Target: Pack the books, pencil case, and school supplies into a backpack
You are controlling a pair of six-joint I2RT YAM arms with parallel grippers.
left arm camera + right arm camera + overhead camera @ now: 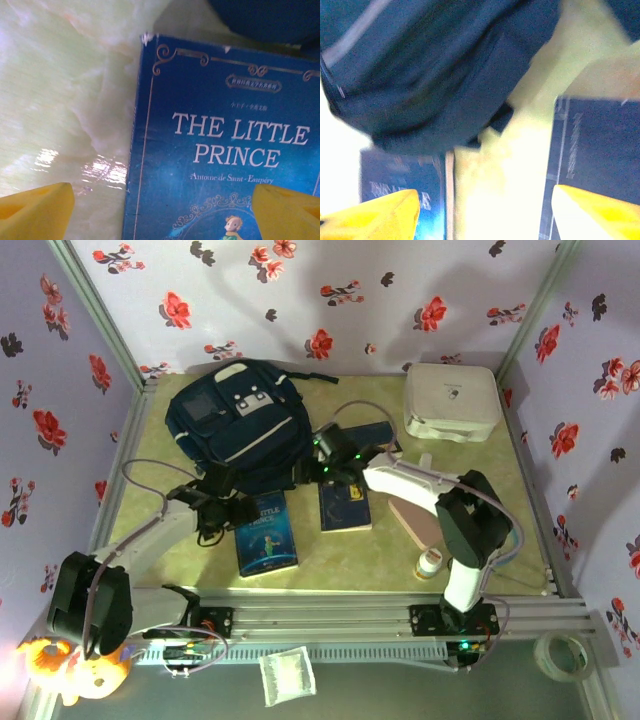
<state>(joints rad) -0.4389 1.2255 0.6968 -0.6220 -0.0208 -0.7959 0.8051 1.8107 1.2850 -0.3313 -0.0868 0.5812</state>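
The navy backpack (240,425) lies flat at the back left of the table. In front of it lie "The Little Prince" book (266,533) and a second dark-blue book (345,505); a third book (372,432) peeks out behind the right wrist. Part of the pinkish-tan pencil case (412,520) is hidden under the right arm. My left gripper (160,215) hangs open over the Little Prince cover (225,150), nothing between its yellow fingertips (35,210). My right gripper (485,215) is open over bare table between the two books, below the backpack's edge (430,70).
A white rounded box (452,400) stands at the back right. A small white bottle (430,563) sits near the right arm's base. A tape roll (560,655) and a plush toy (70,670) lie beyond the front rail. Flowered walls close in three sides.
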